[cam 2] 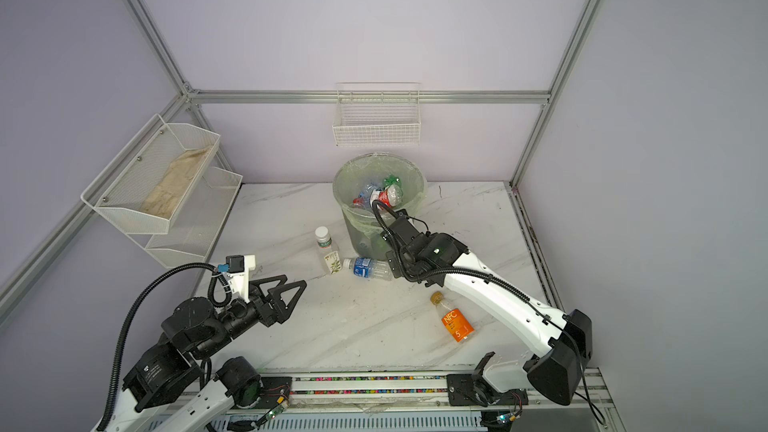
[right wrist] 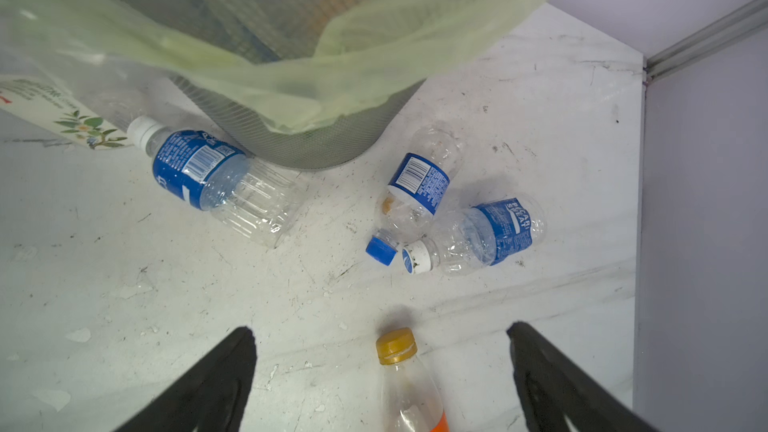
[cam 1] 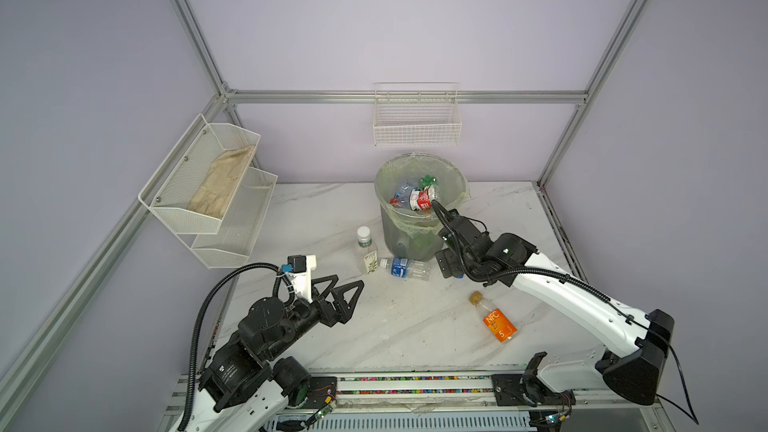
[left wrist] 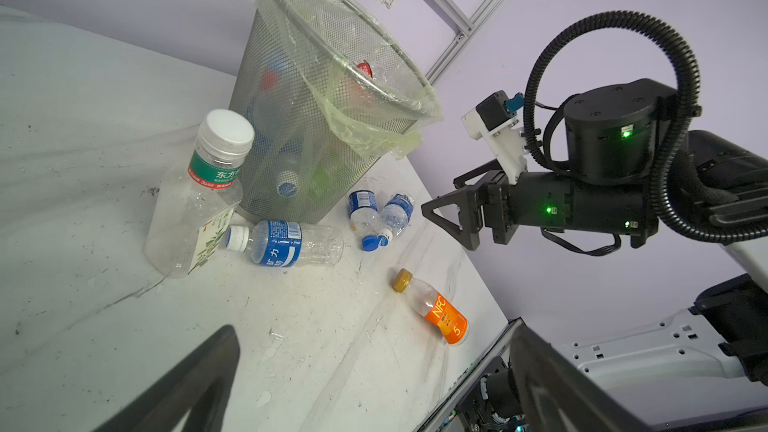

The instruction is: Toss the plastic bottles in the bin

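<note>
Since five bottles (cam 1: pixel 366 251) lie loose on the desk (cam 1: pixel 316 218) round the bin (cam 1: pixel 399 238), the right gripper (right wrist: pixel 379 336) hangs wide and empty beside it, the orange bottle (right wrist: pixel 405 388) just beneath and two blue ones (right wrist: pixel 419 187) ahead, seemingly poised to pick, while the left gripper (cam 1: pixel 348 281), also wide, waits well back.

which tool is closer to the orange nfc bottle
Right. The right tool hangs open above the table beside the bin, just beyond the cap of the orange NFC bottle; the left tool, also open, is off to its left.
</note>
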Robot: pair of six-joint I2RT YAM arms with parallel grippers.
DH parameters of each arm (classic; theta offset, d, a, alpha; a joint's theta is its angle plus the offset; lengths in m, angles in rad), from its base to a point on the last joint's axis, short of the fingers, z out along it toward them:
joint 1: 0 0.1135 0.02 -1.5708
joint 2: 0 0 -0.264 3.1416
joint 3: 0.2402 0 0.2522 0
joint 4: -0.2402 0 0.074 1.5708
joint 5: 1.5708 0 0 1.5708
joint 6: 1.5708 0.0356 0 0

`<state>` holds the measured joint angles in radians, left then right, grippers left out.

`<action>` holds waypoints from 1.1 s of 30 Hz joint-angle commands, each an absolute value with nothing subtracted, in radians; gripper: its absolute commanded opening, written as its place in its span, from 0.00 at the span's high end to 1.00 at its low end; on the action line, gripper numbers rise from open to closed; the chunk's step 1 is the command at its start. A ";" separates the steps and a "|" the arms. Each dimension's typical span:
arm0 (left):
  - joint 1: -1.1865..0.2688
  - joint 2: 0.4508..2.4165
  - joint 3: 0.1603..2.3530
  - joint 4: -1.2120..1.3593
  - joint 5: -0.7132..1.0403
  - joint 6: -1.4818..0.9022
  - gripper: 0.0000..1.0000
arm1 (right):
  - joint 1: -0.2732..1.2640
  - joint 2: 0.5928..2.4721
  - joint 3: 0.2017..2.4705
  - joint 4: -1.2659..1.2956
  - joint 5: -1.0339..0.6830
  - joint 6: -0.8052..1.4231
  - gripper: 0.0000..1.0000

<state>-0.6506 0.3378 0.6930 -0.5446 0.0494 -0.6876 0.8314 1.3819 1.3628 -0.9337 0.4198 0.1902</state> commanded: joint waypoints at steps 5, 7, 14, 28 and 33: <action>-0.655 0.264 0.647 -0.566 0.051 -0.686 0.00 | 0.824 1.530 1.397 -0.969 0.356 0.050 0.03; -0.655 0.242 0.641 -0.579 0.042 -0.686 0.00 | 0.823 1.551 1.398 -0.967 0.345 0.033 0.03; -0.655 0.245 0.596 -0.581 0.055 -0.712 0.00 | 0.839 1.602 1.395 -0.965 0.235 0.044 0.06; -0.655 0.263 0.518 -0.549 0.001 -0.666 0.00 | 0.955 1.148 1.134 -0.494 0.140 0.215 0.03; -0.655 0.313 0.467 -0.433 -0.090 -0.615 0.00 | 0.956 0.876 0.966 -0.311 0.073 0.330 0.03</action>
<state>-0.6506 0.2855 0.5152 -0.5510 -0.0246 -0.6670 0.9539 0.9539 1.0378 -0.4519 0.1200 0.2386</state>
